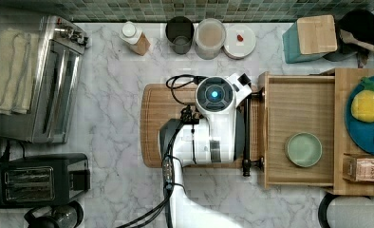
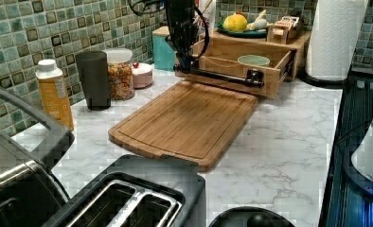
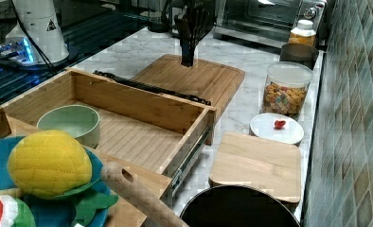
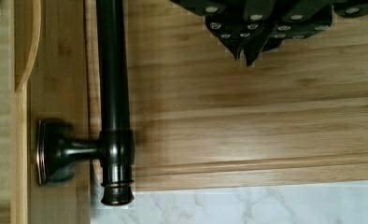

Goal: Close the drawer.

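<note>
Left of centre in the top view, the cutting board (image 1: 175,126) is seen under the arm. The gripper (image 4: 245,44) is held above the board, just beside the dark handle bar (image 1: 246,130), apparently not touching it; its fingers are almost together. At centre right, the drawer (image 1: 299,99) is seen fully pulled out, a green bowl (image 1: 303,149) inside. The closing is judged not yet begun; the whole push remains.
</note>
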Action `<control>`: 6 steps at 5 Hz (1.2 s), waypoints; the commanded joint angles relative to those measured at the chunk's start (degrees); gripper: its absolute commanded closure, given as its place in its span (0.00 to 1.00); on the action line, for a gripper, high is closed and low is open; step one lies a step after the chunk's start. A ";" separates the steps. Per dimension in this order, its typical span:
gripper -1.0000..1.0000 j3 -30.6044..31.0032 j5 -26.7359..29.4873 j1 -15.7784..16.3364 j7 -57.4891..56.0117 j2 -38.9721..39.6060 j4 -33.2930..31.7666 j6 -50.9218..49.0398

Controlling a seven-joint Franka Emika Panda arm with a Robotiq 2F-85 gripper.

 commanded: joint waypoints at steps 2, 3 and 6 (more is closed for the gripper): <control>1.00 -2.12 -6.64 -0.71 4.22 0.82 -4.80 7.48; 1.00 -2.62 -6.66 -2.46 1.04 0.52 -4.56 7.32; 1.00 -4.43 -2.67 -10.71 -14.79 0.99 -4.31 9.23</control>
